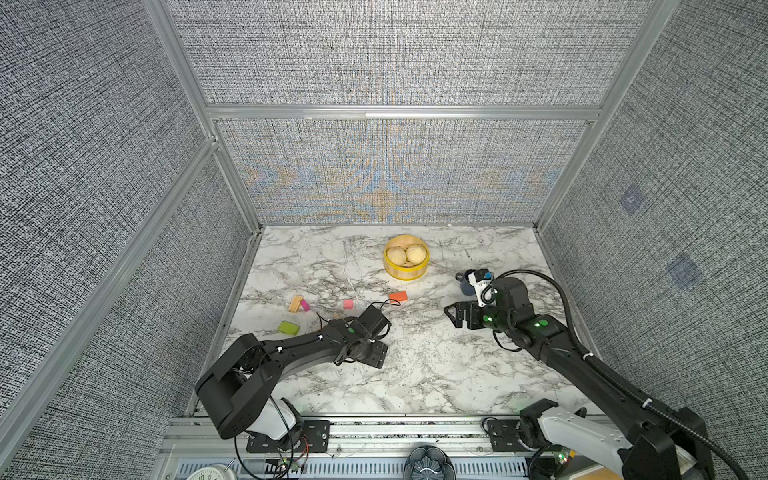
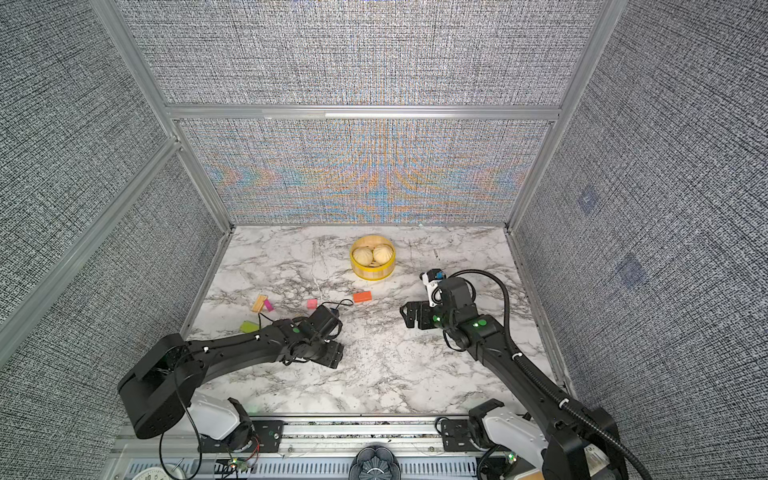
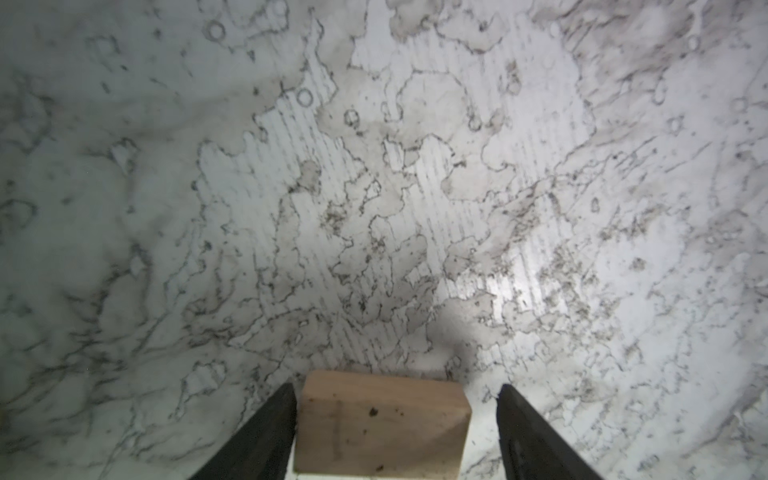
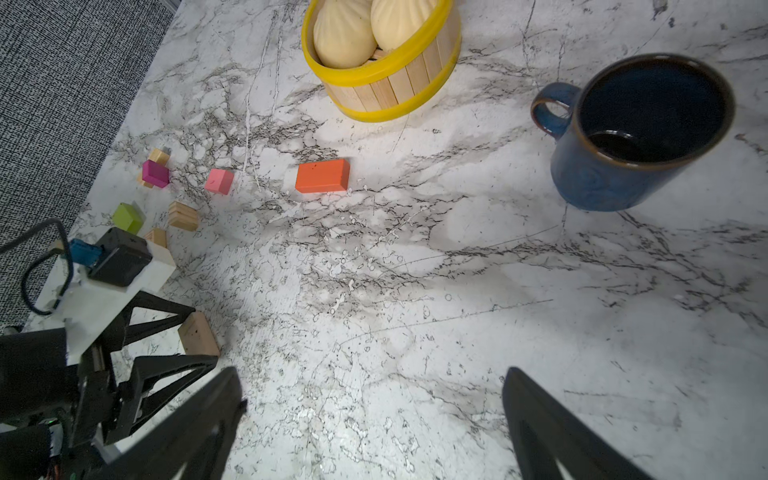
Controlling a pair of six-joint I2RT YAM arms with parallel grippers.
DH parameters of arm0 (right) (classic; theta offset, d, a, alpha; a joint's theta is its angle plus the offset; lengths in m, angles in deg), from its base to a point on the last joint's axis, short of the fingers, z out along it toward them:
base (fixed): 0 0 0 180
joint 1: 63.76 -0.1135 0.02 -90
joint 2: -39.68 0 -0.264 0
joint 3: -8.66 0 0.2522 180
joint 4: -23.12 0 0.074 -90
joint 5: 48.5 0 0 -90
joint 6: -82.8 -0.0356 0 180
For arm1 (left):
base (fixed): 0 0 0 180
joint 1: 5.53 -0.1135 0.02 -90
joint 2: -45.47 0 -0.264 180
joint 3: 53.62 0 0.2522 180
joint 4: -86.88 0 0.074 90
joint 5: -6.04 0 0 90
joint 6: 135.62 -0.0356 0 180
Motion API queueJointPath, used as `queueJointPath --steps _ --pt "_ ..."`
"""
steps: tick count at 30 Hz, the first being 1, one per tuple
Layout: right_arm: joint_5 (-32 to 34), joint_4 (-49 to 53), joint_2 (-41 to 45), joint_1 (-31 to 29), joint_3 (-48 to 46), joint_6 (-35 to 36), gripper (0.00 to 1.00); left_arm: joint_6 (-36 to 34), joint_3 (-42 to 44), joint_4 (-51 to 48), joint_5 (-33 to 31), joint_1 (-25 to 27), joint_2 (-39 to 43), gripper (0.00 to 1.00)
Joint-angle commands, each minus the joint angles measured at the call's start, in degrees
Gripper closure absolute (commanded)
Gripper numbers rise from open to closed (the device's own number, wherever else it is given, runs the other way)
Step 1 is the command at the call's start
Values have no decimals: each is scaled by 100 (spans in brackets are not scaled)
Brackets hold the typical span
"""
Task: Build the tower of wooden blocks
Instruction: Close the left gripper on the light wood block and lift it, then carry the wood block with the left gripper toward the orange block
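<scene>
We had no tower yet: the orange block (image 4: 323, 176), pink block (image 4: 219, 180) and green block (image 4: 127, 217) lay scattered apart on the table (image 4: 415, 291). Our left claw (image 3: 395, 386) straddled a tan block (image 3: 380, 424), touching one side only, not gripping. Our right claw (image 4: 372, 370) hung wide open, empty. In both top views the left arm hid that tan block.

The tan block (image 3: 380, 424) and the left gripper (image 3: 395, 392) astride it run off the edge of the left wrist view. In both top views the left arm (image 1: 307, 347) covers that block. The mug (image 1: 466, 286) is half hidden behind the right arm (image 1: 540, 332). The buns (image 4: 343, 33) are cropped in the right wrist view.
</scene>
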Motion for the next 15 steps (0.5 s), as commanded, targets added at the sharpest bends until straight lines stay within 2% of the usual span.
queueJointPath --steps 1,15 --pt "4 -7 33 3 34 -12 1 -75 -72 -221 -112 56 2 24" --pt "-135 -108 12 -9 -19 -93 1 97 213 -383 -327 231 356 22"
